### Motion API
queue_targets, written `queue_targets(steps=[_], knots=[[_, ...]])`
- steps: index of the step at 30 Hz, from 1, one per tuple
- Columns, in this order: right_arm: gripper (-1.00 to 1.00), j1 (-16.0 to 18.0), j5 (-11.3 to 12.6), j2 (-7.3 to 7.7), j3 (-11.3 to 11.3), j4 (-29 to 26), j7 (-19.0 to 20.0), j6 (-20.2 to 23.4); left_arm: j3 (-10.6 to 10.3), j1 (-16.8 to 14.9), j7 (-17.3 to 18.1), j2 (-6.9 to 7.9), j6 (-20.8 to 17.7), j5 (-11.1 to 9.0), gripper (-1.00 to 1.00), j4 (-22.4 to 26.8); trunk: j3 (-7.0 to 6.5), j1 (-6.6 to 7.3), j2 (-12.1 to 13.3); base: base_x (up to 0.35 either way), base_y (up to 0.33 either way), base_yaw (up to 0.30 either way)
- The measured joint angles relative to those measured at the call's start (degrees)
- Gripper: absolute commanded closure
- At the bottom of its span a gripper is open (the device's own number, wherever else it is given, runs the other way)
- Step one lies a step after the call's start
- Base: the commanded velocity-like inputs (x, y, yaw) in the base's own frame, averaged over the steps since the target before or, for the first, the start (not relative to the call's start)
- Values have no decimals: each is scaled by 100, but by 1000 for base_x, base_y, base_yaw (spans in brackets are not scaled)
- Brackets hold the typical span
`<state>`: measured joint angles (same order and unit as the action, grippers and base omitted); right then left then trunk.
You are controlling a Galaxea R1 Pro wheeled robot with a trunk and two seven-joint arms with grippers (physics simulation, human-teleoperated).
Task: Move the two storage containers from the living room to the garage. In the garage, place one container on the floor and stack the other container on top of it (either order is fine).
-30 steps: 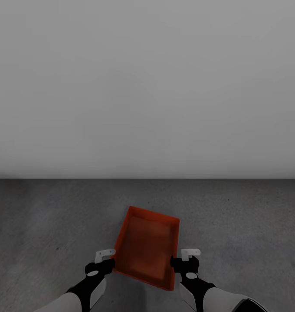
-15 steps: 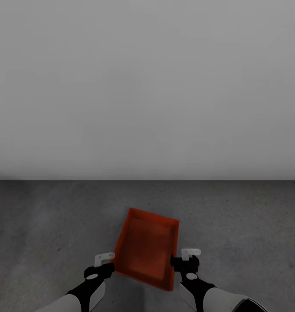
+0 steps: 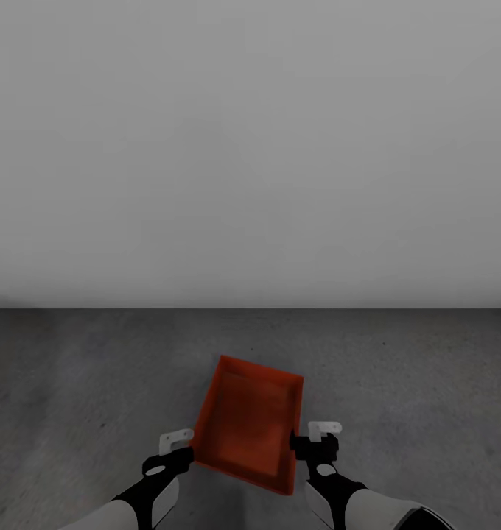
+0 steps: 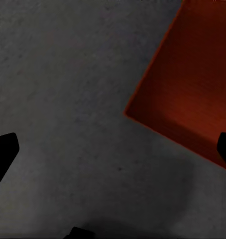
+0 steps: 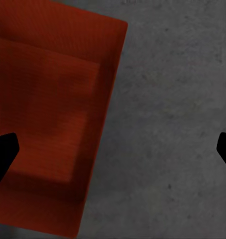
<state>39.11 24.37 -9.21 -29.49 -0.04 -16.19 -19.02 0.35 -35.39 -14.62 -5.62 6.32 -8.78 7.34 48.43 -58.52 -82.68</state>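
We face a plain pale grey wall [image 3: 250, 147] meeting the rough dark grey concrete floor [image 3: 74, 383]. 1 orange-red storage container [image 3: 247, 423] sits skewed on that floor between our left gripper [image 3: 178, 449] and right gripper [image 3: 314, 439], both spread wide and empty.

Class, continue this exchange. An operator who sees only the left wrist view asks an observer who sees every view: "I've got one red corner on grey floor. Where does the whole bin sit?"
Observer: In the head view the storage container seems to rest open side up on the floor, skewed, with a pale wall beyond it.
Operator: Where is the right gripper?
Observer: The right gripper is open, astride the bin's long wall: one fingertip over the inside, the other over floor.
Operator: And mine?
Observer: The left gripper is open, beside the opposite long wall, at the bin's near end.
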Motion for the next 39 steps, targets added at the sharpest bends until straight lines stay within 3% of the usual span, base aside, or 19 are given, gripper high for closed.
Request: queue_targets(steps=[14,25,39], knots=[[-100,1,-2,6,0,0,1,-8,-6,0,1,-5,-5,-7,-100,0,-251,308,562,0,0,0],[-100,0,-3,39,0,-1,1,-8,-7,0,-7,-32,1,-13,-100,-13,-252,307,564,-39,0,0],[-100,2,2,52,1,0,0,-7,0,0,-8,-10,-7,-26,-100,-9,-252,304,563,-323,0,0]])
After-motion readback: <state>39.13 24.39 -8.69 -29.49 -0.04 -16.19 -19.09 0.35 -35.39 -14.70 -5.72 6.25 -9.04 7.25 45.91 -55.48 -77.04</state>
